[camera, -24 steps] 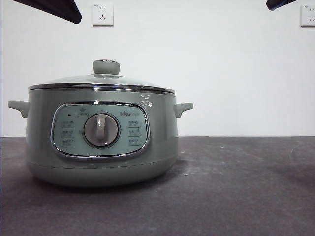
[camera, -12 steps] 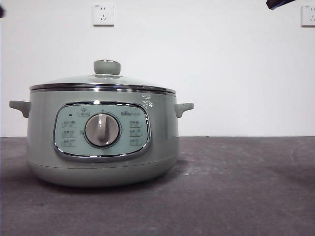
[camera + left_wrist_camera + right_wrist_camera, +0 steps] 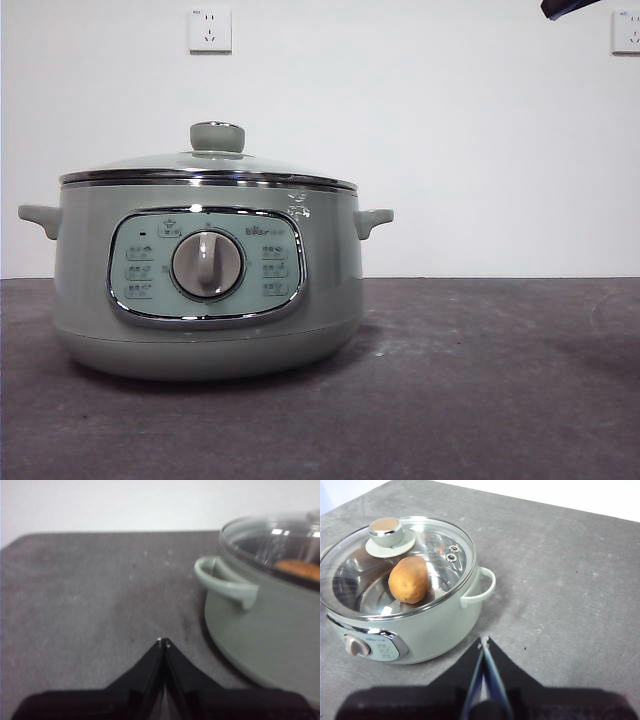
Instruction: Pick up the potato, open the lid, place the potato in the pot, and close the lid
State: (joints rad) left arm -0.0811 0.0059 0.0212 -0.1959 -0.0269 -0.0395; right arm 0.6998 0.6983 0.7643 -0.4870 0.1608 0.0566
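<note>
The sage-green pot (image 3: pixel 205 290) stands on the dark table at the left of the front view, with the glass lid (image 3: pixel 200 165) seated on it and the knob (image 3: pixel 217 136) on top. In the right wrist view the potato (image 3: pixel 409 579) lies inside the pot (image 3: pixel 440 625) under the lid (image 3: pixel 440 555). In the left wrist view an orange patch of the potato (image 3: pixel 300 570) shows through the lid (image 3: pixel 270 535). My left gripper (image 3: pixel 163 642) is shut and empty, beside the pot's handle (image 3: pixel 225 580). My right gripper (image 3: pixel 483 640) is shut and empty, apart from the pot.
The grey table (image 3: pixel 480 380) stretches right of the pot. Two wall sockets (image 3: pixel 209 30) sit on the white wall behind. A black arm tip (image 3: pixel 565 8) shows at the top right corner of the front view.
The dark arm at the front view's top left corner has drawn out of the picture. The pot and lid have not moved.
</note>
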